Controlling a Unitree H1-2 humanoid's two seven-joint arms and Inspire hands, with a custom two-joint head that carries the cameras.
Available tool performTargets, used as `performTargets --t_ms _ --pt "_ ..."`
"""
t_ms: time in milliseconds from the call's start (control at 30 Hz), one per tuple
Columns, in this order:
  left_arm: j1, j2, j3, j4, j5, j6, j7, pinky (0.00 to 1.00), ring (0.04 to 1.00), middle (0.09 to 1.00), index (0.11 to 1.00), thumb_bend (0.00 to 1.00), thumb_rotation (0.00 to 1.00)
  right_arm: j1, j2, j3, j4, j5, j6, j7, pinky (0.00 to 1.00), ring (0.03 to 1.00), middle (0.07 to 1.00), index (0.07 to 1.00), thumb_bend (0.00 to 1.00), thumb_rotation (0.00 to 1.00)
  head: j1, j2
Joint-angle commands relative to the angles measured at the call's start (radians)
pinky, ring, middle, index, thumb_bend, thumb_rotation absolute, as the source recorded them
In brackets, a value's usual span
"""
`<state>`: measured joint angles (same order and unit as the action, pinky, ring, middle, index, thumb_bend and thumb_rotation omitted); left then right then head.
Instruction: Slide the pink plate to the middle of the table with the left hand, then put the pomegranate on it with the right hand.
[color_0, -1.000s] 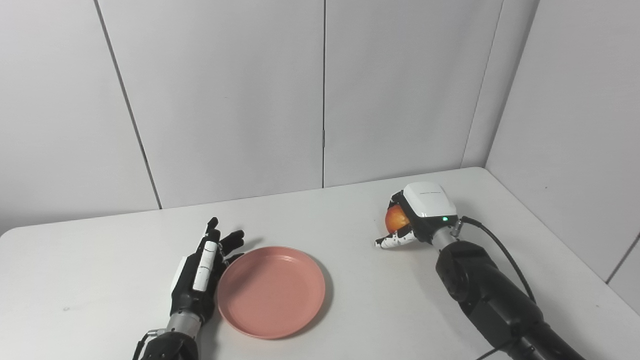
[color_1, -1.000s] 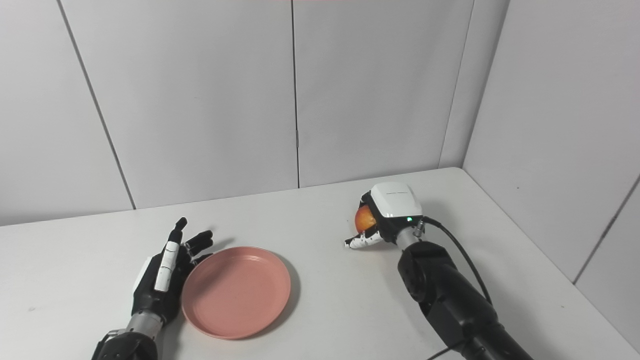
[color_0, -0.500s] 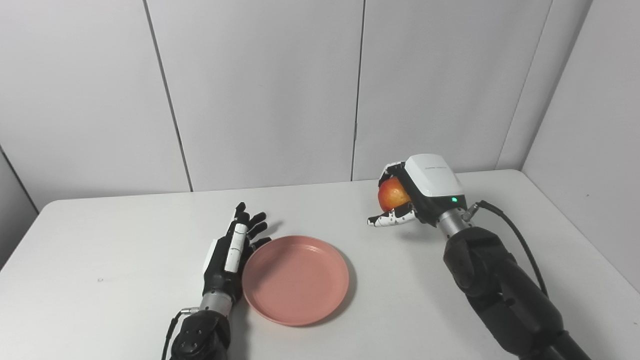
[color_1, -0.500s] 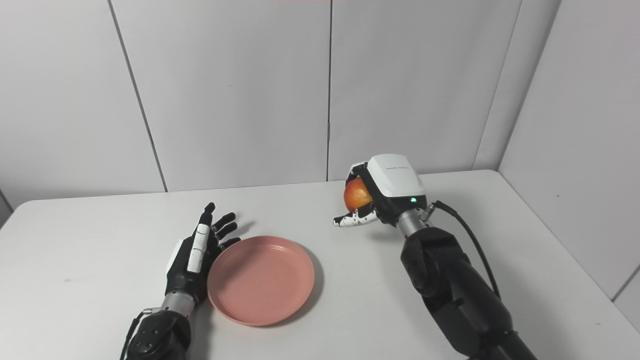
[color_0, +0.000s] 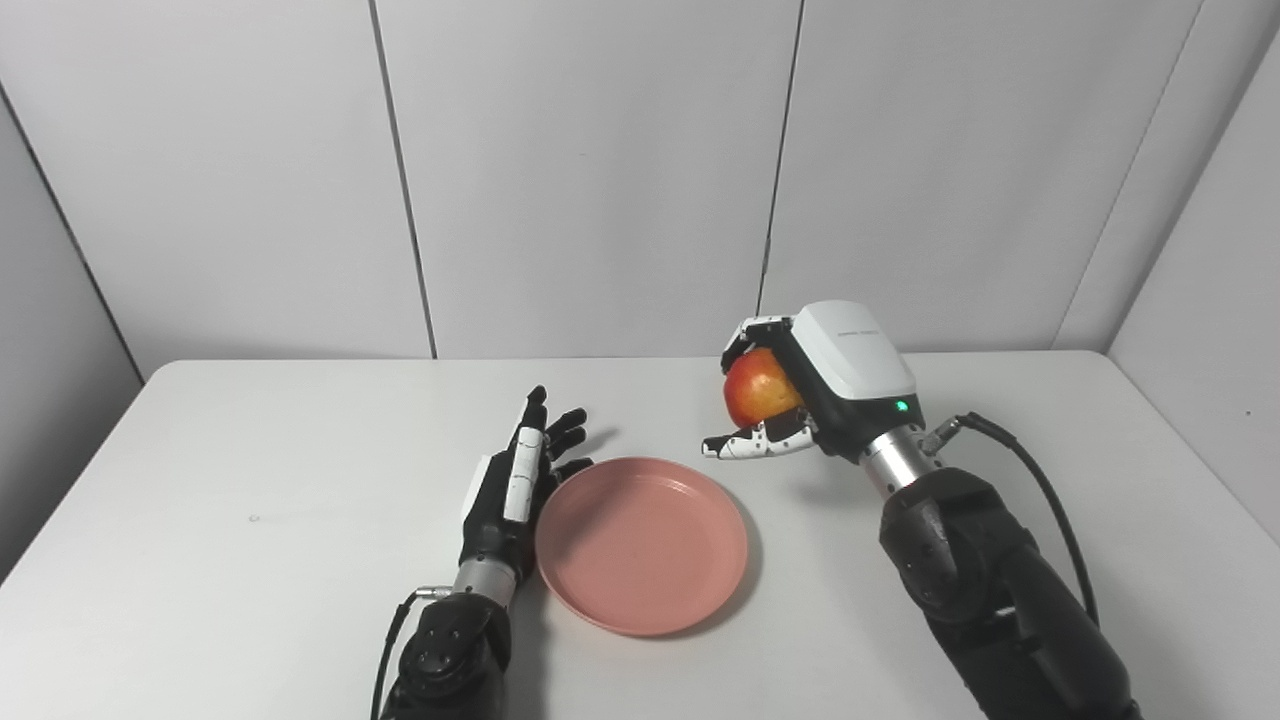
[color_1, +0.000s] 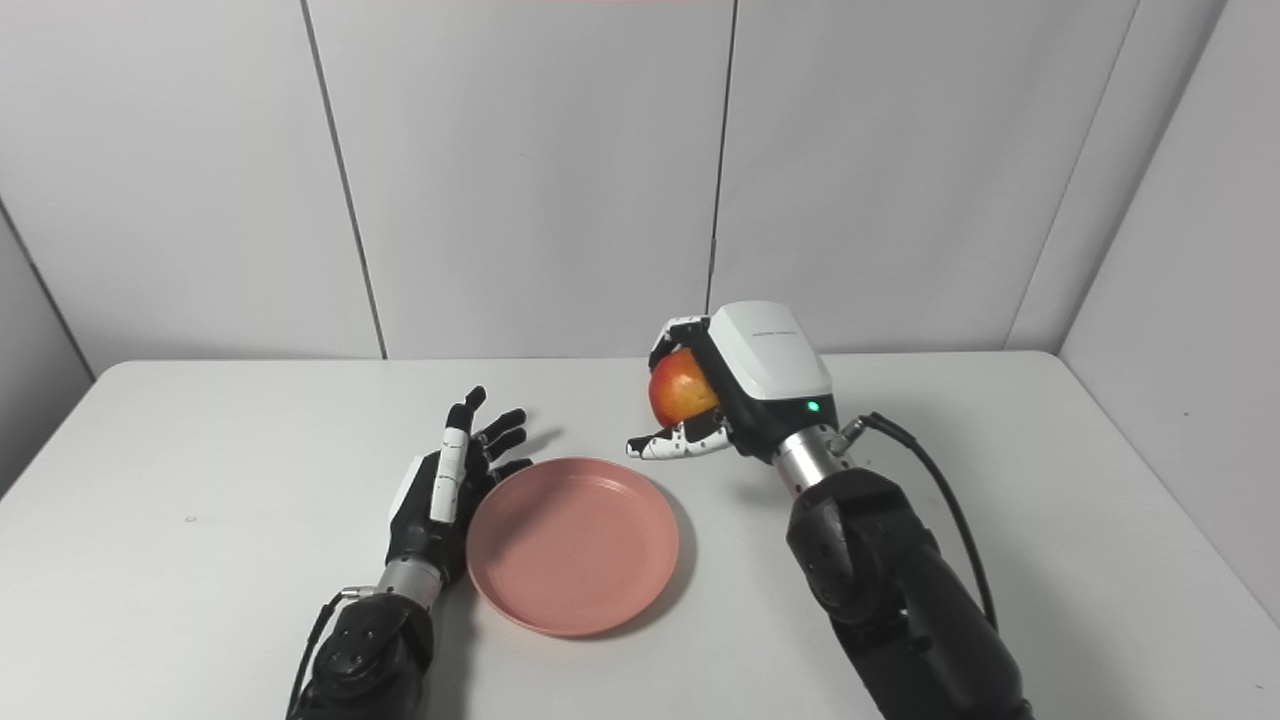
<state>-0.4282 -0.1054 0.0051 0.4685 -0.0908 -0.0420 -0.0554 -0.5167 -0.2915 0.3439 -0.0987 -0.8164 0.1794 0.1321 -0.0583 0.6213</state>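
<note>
Above the table's far side, right hand (color_0: 820, 385) grips pomegranate (color_0: 757, 387).

Black arms; right hand (color_0: 800, 390) white-backed, green light, black cable.

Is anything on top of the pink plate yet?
No. The pink plate is bare across its whole face. The pomegranate is in the right hand, above the table beyond the plate's far right rim.
</note>
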Motion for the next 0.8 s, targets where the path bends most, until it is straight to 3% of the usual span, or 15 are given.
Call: performTargets --t_ms 0,367,533,633,767 --pt "-0.011 -0.009 -0.007 -0.011 0.000 0.011 0.001 0.77 0.882 0.862 0.994 0.94 0.99 -0.039 0.011 0.001 -0.039 0.006 -0.040 0.000 0.21 0.270 0.344 0.478 0.50 0.16 0.001 0.001" --pt "-0.013 -0.002 -0.011 -0.009 0.009 0.009 -0.009 0.73 0.870 0.838 0.995 0.93 1.00 -0.057 0.078 0.104 0.013 -0.024 -0.085 0.041 0.20 0.263 0.338 0.480 0.50 0.15 -0.002 0.001" --pt "-0.016 0.003 -0.011 -0.011 0.008 0.006 -0.011 0.75 0.887 0.870 0.998 0.90 1.00 -0.060 0.097 0.136 0.050 -0.041 -0.089 0.050 0.26 0.334 0.411 0.487 0.50 0.15 0.001 0.003" --pt "-0.019 0.007 -0.015 -0.010 0.016 0.000 -0.007 0.72 0.862 0.826 0.985 0.90 1.00 -0.063 0.102 0.157 0.091 -0.043 -0.103 0.056 0.30 0.379 0.464 0.491 0.50 0.15 -0.004 0.004" --pt "-0.023 0.010 -0.018 -0.005 0.021 -0.004 -0.002 0.68 0.825 0.773 0.982 0.91 1.00 -0.066 0.105 0.172 0.148 -0.035 -0.132 0.046 0.24 0.307 0.389 0.492 0.50 0.15 -0.002 0.005"
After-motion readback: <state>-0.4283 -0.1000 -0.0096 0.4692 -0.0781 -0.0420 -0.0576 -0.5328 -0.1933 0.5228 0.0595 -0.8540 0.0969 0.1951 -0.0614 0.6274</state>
